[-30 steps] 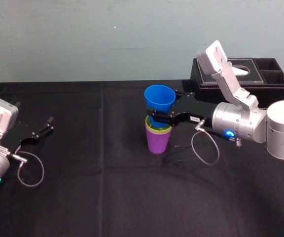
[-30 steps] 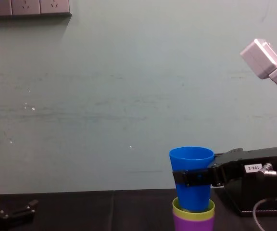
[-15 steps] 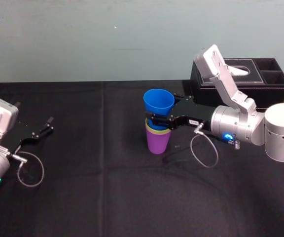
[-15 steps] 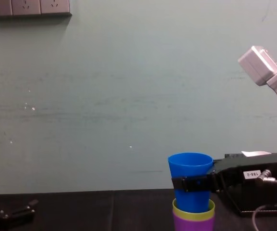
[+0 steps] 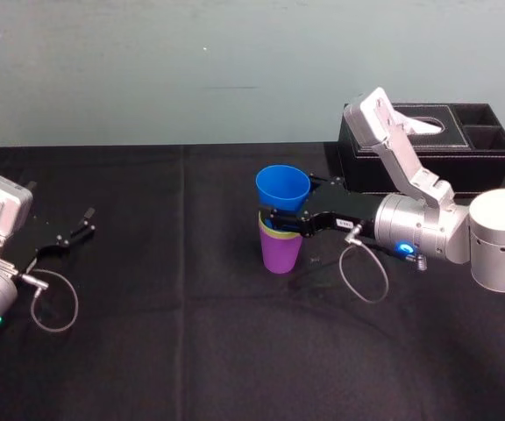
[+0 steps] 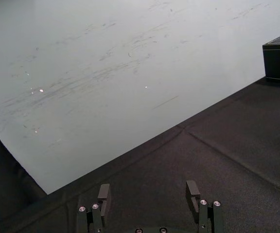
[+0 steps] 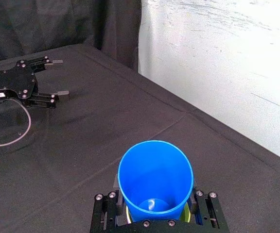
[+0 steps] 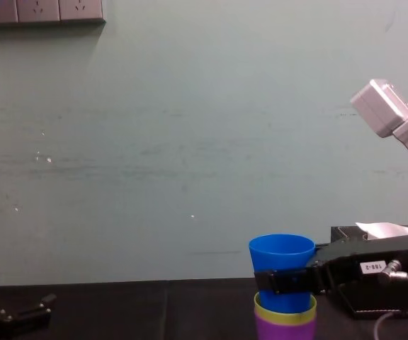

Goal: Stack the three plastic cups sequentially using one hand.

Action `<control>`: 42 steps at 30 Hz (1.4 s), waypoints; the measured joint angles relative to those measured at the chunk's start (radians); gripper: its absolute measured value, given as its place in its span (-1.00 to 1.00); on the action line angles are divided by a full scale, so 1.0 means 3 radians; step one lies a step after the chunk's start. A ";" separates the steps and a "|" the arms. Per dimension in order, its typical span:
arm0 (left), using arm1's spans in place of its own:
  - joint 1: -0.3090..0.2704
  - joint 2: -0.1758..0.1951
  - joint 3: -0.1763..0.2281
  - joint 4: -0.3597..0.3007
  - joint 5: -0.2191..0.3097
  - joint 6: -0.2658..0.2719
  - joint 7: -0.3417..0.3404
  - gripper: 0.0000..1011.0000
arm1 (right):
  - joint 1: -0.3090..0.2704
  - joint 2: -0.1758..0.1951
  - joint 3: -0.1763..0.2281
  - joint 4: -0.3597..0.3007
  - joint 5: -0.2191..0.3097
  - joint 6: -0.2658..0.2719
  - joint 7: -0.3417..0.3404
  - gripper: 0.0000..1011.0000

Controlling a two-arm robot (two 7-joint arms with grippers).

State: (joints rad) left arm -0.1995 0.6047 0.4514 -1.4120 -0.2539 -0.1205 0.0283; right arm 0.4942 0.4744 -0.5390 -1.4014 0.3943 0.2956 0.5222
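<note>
As right gripper [image 8: 283, 281] grips blue cup [image 8: 282, 253], seemingly half-nested

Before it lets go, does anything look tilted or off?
Nothing stands out. The right gripper holds the blue cup upright, partly nested in the yellow-green cup inside the purple cup. The left gripper rests open at left.

I am holding the smooth, tapered blue plastic cup [image 5: 282, 184] upright in my right gripper [image 5: 279, 216], its slim black fingers closed around the cup's lower part. Its base is sitting partway inside the yellow-green plastic cup [image 5: 271, 231], which is nesting in the purple plastic cup [image 5: 280, 253] standing upright on the black surface [image 5: 191, 333].
</note>
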 joint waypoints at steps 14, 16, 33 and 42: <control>0.0000 0.0000 0.0000 0.0000 0.0000 0.0000 0.0000 1.00 | 0.0000 0.0001 0.0002 -0.0006 0.0002 0.0002 -0.0001 0.92; 0.0000 0.0000 0.0000 0.0000 0.0000 0.0000 0.0000 1.00 | 0.0000 0.0001 0.0002 -0.0007 0.0002 0.0003 -0.0002 0.98; 0.0000 0.0000 0.0000 0.0000 0.0000 0.0000 0.0000 1.00 | -0.0045 0.0017 0.0036 -0.0081 0.0011 0.0001 -0.0037 0.98; 0.0000 0.0000 0.0000 0.0000 0.0000 0.0000 0.0000 1.00 | -0.0358 0.0206 0.0339 -0.0350 0.0002 -0.0141 -0.0327 0.98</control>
State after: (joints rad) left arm -0.1996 0.6047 0.4514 -1.4120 -0.2539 -0.1205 0.0283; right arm 0.3869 0.5361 -0.4374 -1.5064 0.3949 0.2532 0.4240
